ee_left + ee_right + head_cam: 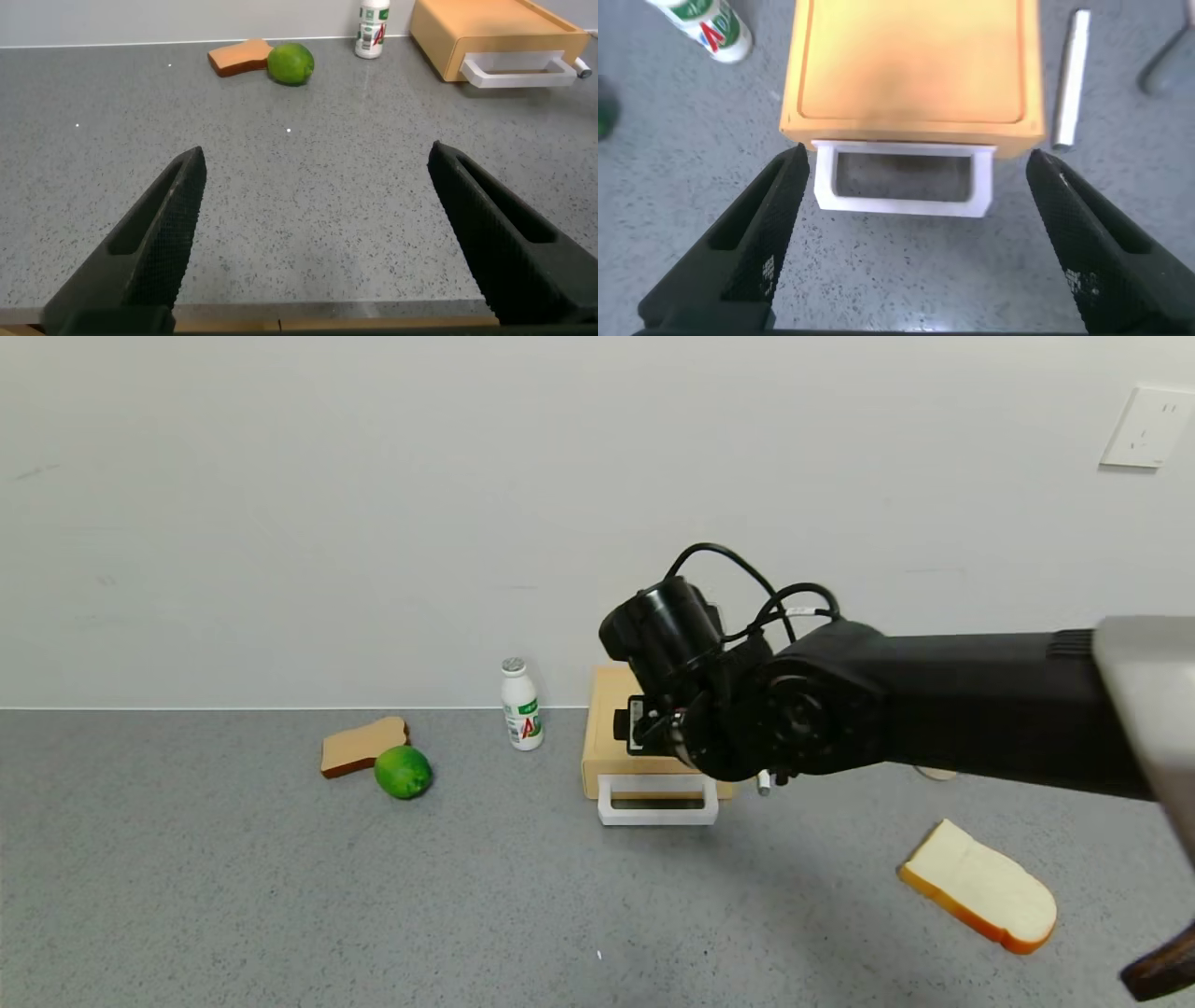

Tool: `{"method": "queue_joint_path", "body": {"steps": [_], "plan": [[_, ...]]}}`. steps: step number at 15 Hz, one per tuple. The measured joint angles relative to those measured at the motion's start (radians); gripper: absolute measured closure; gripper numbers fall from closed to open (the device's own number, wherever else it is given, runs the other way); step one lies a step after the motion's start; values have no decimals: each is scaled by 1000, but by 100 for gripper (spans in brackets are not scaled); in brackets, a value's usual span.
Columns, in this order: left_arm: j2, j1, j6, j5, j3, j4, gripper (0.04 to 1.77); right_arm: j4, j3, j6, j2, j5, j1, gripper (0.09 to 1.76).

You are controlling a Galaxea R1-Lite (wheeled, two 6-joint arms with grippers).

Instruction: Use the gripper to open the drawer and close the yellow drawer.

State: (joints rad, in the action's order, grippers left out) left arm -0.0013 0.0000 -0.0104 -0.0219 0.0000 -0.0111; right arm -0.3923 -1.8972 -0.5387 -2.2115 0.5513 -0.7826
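1. Overhead, the right gripper (653,728) is hovering above the drawer (616,728), whose white handle (657,800) is sticking out at 6 o'clock, toward the robot; a bottle (521,705) is standing at its 9 o'clock.
2. Meanwhile the left gripper (318,233) is idling wide open, holding nothing, with the drawer (495,37) well off at 1 o'clock.
3. Closer in, the right gripper (915,233) is gaping wide and empty, straddling the handle (902,177); it should probably be dropping straight down, staying centred before pinching the front bar.

1. A large red letter "A" is printed on the green-and-white label of the small white bottle (521,704); it can also be seen in the right wrist view (708,25).
2. The smaller print on that label cannot be read.
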Motion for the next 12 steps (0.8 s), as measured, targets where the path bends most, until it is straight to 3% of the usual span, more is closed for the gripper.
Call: {"method": "queue_joint_path", "body": {"steps": [6, 12], "plan": [[0, 0, 0, 0, 0, 0, 9, 20, 333, 55, 311, -129, 53, 14], [0, 0, 0, 0, 0, 0, 9, 181, 733, 120, 639, -161, 96, 14]]}}
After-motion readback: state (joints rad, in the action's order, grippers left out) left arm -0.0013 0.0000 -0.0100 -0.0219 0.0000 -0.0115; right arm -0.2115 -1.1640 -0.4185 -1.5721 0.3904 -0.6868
